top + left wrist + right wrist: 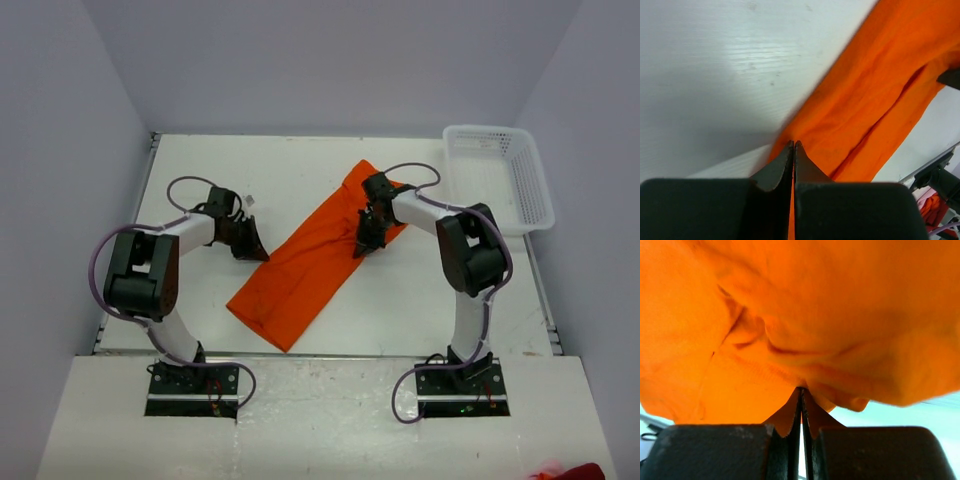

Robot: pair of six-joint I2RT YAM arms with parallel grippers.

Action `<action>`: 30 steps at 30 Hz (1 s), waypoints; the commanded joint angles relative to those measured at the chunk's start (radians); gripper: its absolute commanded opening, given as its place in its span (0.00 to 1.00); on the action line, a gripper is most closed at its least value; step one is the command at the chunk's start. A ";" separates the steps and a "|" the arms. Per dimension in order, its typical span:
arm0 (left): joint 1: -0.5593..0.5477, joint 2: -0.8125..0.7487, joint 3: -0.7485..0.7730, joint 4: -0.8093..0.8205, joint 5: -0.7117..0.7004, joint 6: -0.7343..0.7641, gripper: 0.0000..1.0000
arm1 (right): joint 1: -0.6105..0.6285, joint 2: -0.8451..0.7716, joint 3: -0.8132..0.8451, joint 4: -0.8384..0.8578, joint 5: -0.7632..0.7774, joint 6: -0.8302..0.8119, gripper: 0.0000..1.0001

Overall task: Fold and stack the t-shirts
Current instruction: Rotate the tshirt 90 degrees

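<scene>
One orange t-shirt (310,265) lies as a long folded strip, running diagonally from the near left to the far right of the white table (200,300). My left gripper (252,243) is at the strip's left edge. In the left wrist view its jaws (794,144) are shut, with the tips on the edge of the t-shirt (875,90) and a sliver of orange between them. My right gripper (364,243) is at the strip's right edge near the far end. In the right wrist view it (801,390) is shut on a bunched fold of the t-shirt (790,305).
A white plastic basket (498,175) stands at the far right of the table. A bit of red-orange cloth (572,472) shows off the table at the near right corner. Grey walls close in the left, back and right.
</scene>
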 commanded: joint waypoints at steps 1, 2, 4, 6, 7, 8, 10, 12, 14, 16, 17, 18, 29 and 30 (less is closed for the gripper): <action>-0.072 -0.063 0.009 0.018 0.016 0.029 0.00 | -0.003 -0.051 -0.010 -0.052 0.100 -0.081 0.00; -0.090 -0.066 0.020 0.013 0.017 0.030 0.00 | -0.002 -0.062 -0.013 -0.040 0.086 -0.099 0.00; -0.142 -0.081 0.063 0.004 0.016 0.041 0.00 | 0.010 -0.117 -0.048 -0.014 0.043 -0.153 0.00; -0.175 -0.092 0.119 -0.002 0.004 0.056 0.00 | 0.033 -0.180 -0.080 0.034 0.043 -0.185 0.00; -0.199 -0.098 0.144 -0.011 -0.003 0.059 0.00 | 0.058 -0.217 -0.117 0.054 0.046 -0.203 0.00; -0.207 -0.095 0.196 -0.011 0.005 0.063 0.00 | 0.067 -0.293 -0.134 0.086 0.046 -0.202 0.00; -0.215 -0.066 0.256 -0.011 0.034 0.072 0.00 | 0.083 -0.373 -0.190 0.133 0.010 -0.178 0.00; -0.218 0.001 0.357 -0.010 0.111 0.087 0.00 | 0.086 -0.501 -0.249 0.164 -0.010 -0.130 0.00; -0.219 0.064 0.469 -0.010 0.190 0.101 0.00 | 0.086 -0.617 -0.280 0.181 0.000 -0.107 0.00; -0.226 0.181 0.576 -0.001 0.274 0.107 0.00 | 0.087 -0.676 -0.292 0.154 0.020 -0.085 0.00; -0.229 0.228 0.615 0.002 0.292 0.109 0.00 | 0.087 -0.697 -0.288 0.137 0.041 -0.081 0.00; -0.233 0.321 0.648 0.002 0.307 0.106 0.00 | 0.087 -0.720 -0.266 0.117 0.046 -0.087 0.00; -0.272 0.802 1.089 0.105 0.589 0.058 0.00 | 0.089 -0.779 -0.304 -0.014 0.111 -0.136 0.00; -0.270 0.809 1.086 0.122 0.597 0.050 0.00 | 0.089 -0.779 -0.315 -0.015 0.118 -0.138 0.00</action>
